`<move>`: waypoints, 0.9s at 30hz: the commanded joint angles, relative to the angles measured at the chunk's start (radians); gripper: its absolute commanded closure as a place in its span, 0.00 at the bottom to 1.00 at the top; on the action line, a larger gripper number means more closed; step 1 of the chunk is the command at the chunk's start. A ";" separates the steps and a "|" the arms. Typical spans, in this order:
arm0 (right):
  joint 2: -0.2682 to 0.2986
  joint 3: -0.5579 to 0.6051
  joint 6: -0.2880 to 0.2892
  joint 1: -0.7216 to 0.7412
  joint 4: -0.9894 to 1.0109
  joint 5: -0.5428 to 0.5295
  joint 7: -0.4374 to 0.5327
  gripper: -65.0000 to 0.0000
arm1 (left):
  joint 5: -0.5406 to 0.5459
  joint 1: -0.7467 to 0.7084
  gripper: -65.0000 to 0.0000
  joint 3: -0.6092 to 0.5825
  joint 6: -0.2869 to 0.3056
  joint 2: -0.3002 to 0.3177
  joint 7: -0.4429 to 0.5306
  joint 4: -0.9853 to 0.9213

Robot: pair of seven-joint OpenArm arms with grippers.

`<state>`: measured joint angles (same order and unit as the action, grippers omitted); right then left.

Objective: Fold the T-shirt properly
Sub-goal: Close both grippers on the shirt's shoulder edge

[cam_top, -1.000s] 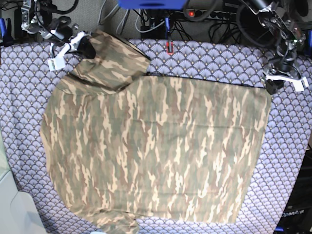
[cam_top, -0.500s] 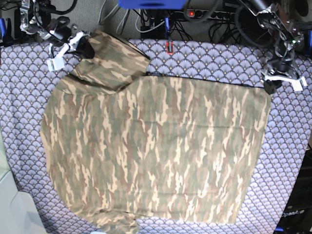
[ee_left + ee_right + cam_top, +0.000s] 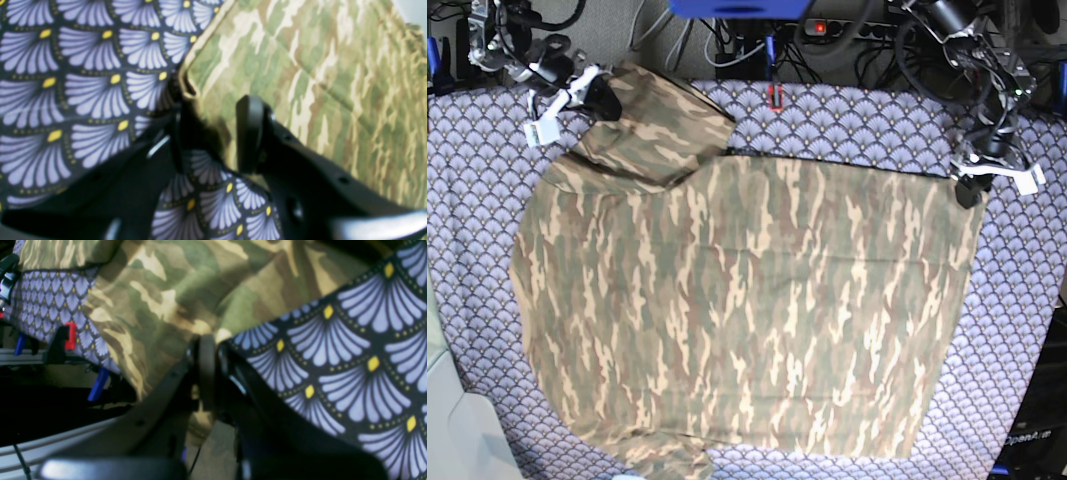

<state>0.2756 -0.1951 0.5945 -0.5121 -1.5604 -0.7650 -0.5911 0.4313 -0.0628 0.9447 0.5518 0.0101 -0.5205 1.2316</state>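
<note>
- One T-shirt (image 3: 747,300) lies spread flat on the tabletop (image 3: 877,120), which has one purple cloth with fan shapes on it.
- There are two pincers, one at each far corner of the shirt.
- The left pincer (image 3: 213,133) stands a little apart around the shirt's corner edge, one finger (image 3: 248,133) on top.
- The right pincer (image 3: 208,373) is pinched tight on the shirt's sleeve (image 3: 662,115).
</note>
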 commanded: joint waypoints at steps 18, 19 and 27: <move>0.038 -0.013 0.005 -0.003 -0.016 0.011 0.003 1.00 | -0.039 -0.004 1.00 -0.003 -0.008 0.041 -0.049 0.003; 0.038 -0.013 0.005 -0.003 -0.016 0.011 0.004 1.00 | -0.056 -0.006 1.00 -0.003 -0.008 0.041 -0.069 0.010; 0.041 -0.013 0.005 -0.079 -0.091 0.009 0.127 1.00 | -0.164 -0.010 1.00 -0.003 -0.002 0.031 -0.172 0.109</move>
<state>0.3050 -0.2016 0.5938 -0.5896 -1.6352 -0.7376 -0.4847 0.2832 -0.0689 0.9401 0.5537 0.0311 -0.6781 1.3273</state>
